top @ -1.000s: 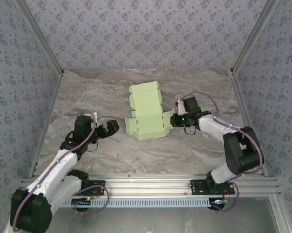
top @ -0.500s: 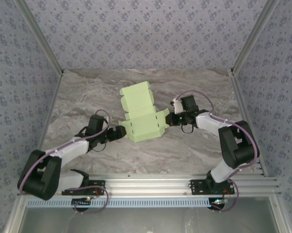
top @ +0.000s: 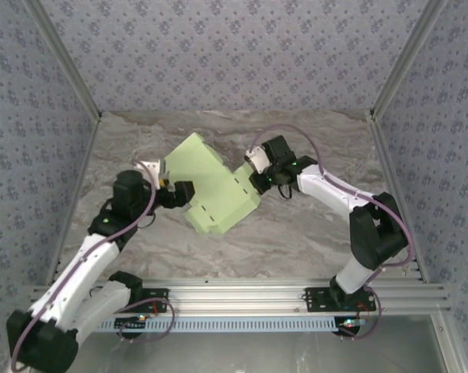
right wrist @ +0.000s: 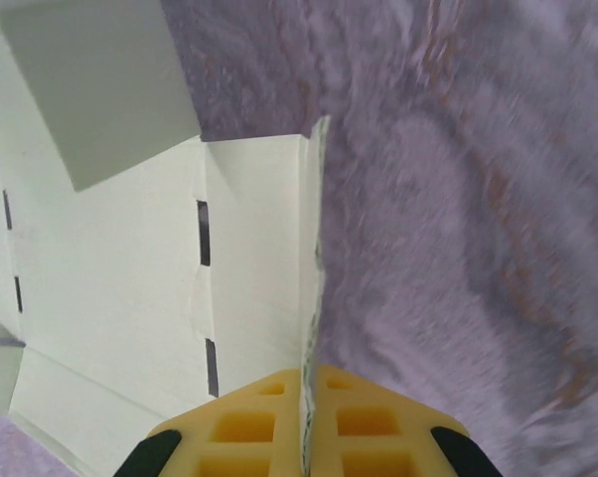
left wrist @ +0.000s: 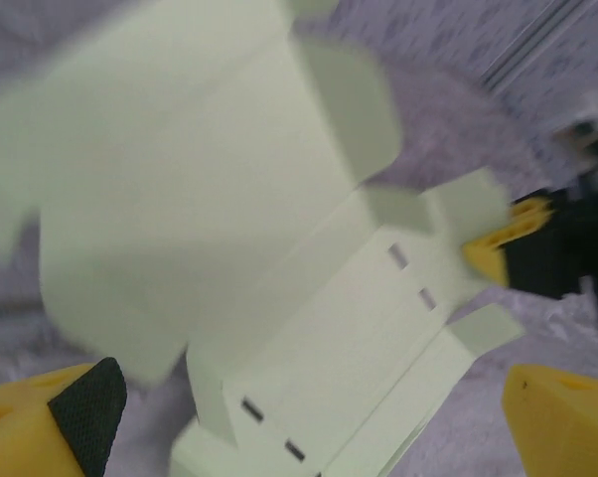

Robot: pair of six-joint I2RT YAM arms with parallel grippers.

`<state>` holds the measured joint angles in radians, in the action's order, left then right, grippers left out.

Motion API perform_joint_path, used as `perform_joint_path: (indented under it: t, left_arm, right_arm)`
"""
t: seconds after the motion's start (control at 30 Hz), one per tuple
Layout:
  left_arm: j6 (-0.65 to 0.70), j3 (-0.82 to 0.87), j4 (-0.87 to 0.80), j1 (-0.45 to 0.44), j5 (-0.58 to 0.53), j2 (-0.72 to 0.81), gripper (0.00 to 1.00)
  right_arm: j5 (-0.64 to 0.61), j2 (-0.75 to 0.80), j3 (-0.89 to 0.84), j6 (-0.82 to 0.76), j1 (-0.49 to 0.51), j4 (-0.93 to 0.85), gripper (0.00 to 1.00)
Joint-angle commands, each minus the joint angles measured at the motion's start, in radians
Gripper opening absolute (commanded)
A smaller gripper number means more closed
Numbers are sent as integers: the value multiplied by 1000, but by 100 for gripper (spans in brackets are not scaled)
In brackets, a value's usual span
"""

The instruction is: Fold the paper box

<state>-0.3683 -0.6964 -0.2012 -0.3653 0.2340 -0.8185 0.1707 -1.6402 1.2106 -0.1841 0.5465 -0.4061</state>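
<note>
Top view: paper box (top: 216,193) lies skewed mid-table (top: 312,233), one panel angling up and left. Left gripper (top: 179,194) sits at its left edge, right gripper (top: 255,177) at its right edge.

Left wrist view (blurred): jaws wide, fingers (left wrist: 75,412) either side of the card, nothing clamped.

Right wrist view: jaws narrow, pinching the upright side flap (right wrist: 314,248) edge-on.

Risk: the box hangs on that one thin pinch. A sideways pull could tear the flap or let it slip. The left jaws closing on skewed card could crease it off the score lines.
</note>
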Motion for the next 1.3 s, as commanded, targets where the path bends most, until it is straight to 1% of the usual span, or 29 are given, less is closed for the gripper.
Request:
perform_joint_path:
  t: [0.0, 0.03, 0.1, 0.2, 0.27, 0.3, 0.33, 0.37, 0.4, 0.47, 0.53, 0.63, 0.67, 0.7, 0.77, 0.8, 0.83, 0.87, 0.9, 1.0, 1.07, 1.17, 1.23, 1.27]
  left_arm:
    - [194, -117, -148, 20, -39, 11, 99]
    - [209, -150, -172, 27, -34, -12, 100]
    - [241, -208, -202, 32, -11, -74, 99]
    - [259, -246, -191, 32, 17, -142, 99]
    - [250, -240, -166, 32, 23, -165, 99]
    - [246, -228, -145, 32, 36, -174, 99]
    - [243, -212, -124, 32, 47, -182, 99]
    - [244, -194, -103, 32, 63, -191, 99]
    - [239, -174, -82, 31, 71, -200, 99]
    - [207, -136, -47, 32, 72, -216, 99]
    - [168, -91, 10, 32, 98, -225, 99]
    - [127, -42, 94, 27, 136, -244, 99]
    - [115, -35, 106, 21, 136, -253, 99]
    - [110, -29, 115, 13, 137, -263, 99]
    - [117, -21, 128, -9, 137, -285, 99]
    - [124, -17, 134, -20, 131, -300, 99]
    - [124, -18, 132, -27, 125, -315, 99]
    - [121, -23, 123, -32, 118, -332, 99]
    - [112, -29, 109, -35, 108, -344, 99]
    - [87, -18, 125, -46, 91, -362, 99]
    - [71, -10, 135, -47, 87, -364, 99]
    - [29, 10, 174, -47, 85, -358, 99]
    - [8, 30, 223, -49, 90, -357, 99]
    - [5, 30, 229, -49, 87, -357, 99]
  right_arm:
    - [-117, -6, 43, -271, 24, -120, 7]
    - [-132, -3, 40, -359, 38, -128, 6]
    - [-205, 1, 30, -563, 68, -136, 3]
    - [-276, -19, 51, -778, 67, -187, 1]
    - [-329, -52, 82, -868, 61, -224, 6]
    - [-366, -70, 100, -893, 61, -216, 13]
    - [-396, -84, 119, -900, 60, -202, 27]
    - [-423, -105, 144, -900, 58, -200, 93]
    - [-435, -118, 171, -892, 57, -200, 100]
    - [-405, -114, 190, -839, 54, -176, 100]
    - [-361, -75, 186, -710, 42, -122, 100]
    - [-214, 31, 127, -396, -25, -64, 100]
    - [-143, 76, 85, -279, -74, -29, 99]
    - [-48, 115, 39, -151, -135, -13, 94]
    - [112, 148, -43, 97, -277, -10, 77]
    - [181, 149, -75, 202, -352, -31, 71]
    - [250, 143, -104, 266, -400, -49, 66]
    - [331, 139, -134, 288, -438, -66, 63]
    - [371, 140, -172, 294, -453, -80, 63]
    - [427, 156, -269, 354, -453, -67, 67]
    - [477, 153, -320, 382, -455, -41, 67]
    - [467, 127, -368, 395, -448, 4, 64]
    - [455, 97, -364, 386, -429, 10, 55]
    - [454, 87, -363, 381, -413, 13, 54]
